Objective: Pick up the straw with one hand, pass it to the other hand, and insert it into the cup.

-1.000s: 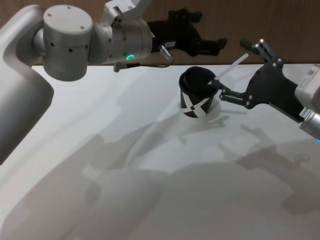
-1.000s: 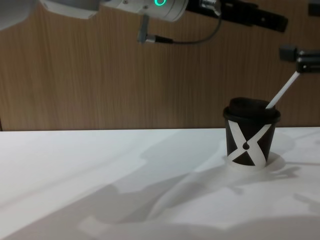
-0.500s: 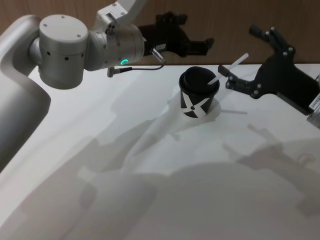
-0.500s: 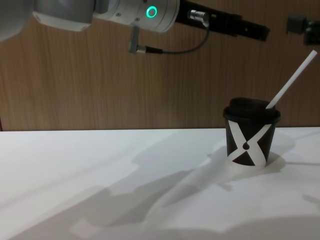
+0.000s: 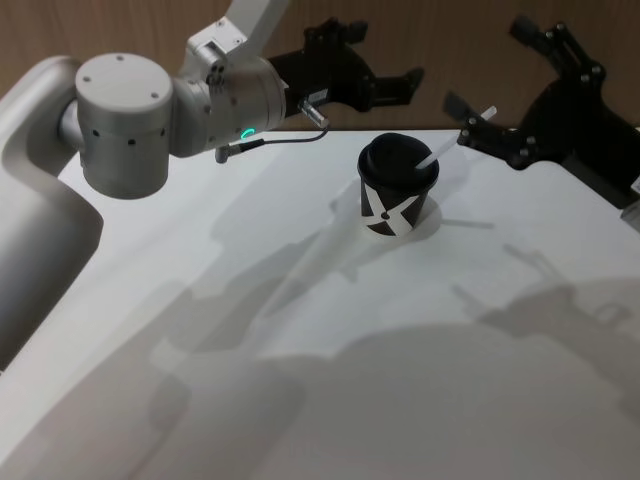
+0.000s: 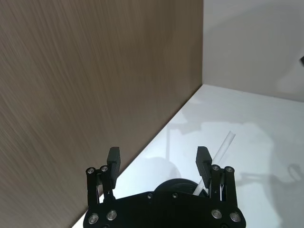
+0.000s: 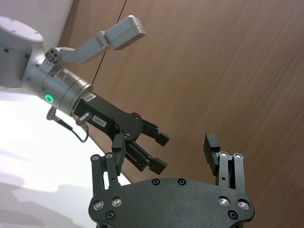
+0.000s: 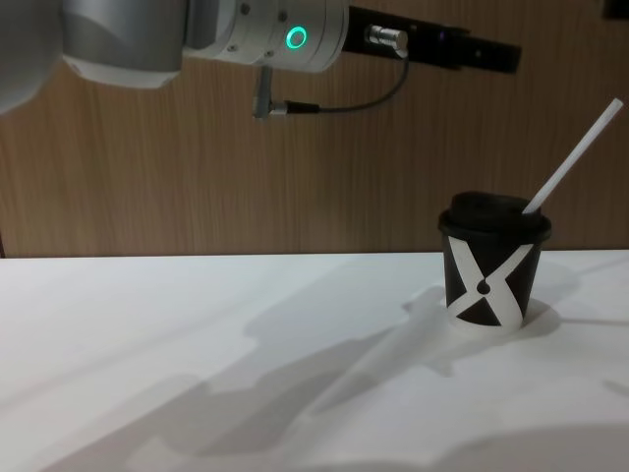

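The black cup (image 5: 395, 197) with the white X stands on the white table (image 5: 300, 330), also in the chest view as the cup (image 8: 493, 275). The white straw (image 5: 458, 136) sticks out of its lid, leaning right; the straw (image 8: 575, 155) rises well above the cup. My right gripper (image 5: 488, 65) hangs open behind and right of the straw, clear of it. My left gripper (image 5: 385, 52), with the silver wrist and green ring light, is open above the table's far edge, behind the cup. In the left wrist view the left gripper (image 6: 158, 156) holds nothing, with the straw (image 6: 222, 148) beyond it.
A wooden wall (image 8: 147, 177) runs along the table's far edge. The left arm's big grey elbow (image 5: 125, 120) hangs over the table's left side. The right wrist view has the right gripper (image 7: 164, 147) open, with the left gripper (image 7: 142, 140) farther off.
My right gripper has drawn up and back from the cup. The straw stays in the cup. The left arm shifted slightly.
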Controlling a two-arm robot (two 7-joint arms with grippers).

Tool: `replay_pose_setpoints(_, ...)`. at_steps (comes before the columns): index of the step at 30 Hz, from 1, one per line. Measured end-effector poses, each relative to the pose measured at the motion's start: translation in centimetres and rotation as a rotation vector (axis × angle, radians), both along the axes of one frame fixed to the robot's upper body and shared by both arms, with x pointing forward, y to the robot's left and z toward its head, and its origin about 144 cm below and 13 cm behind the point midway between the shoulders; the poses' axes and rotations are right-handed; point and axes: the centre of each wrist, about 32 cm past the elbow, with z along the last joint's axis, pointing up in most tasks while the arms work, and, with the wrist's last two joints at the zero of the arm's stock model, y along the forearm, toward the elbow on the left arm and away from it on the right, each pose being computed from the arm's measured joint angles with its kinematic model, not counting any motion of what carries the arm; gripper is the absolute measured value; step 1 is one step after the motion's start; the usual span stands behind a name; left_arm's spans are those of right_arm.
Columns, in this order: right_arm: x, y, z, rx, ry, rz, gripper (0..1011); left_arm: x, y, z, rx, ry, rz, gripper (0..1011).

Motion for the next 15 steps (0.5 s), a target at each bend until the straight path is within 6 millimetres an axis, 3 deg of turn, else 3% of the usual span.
replay_pose_setpoints(15,0.3,1.6,1.6,0.059,0.171,0.002,1001,-1.6,0.8,-1.1,-0.067,-0.076,-0.012,1000)
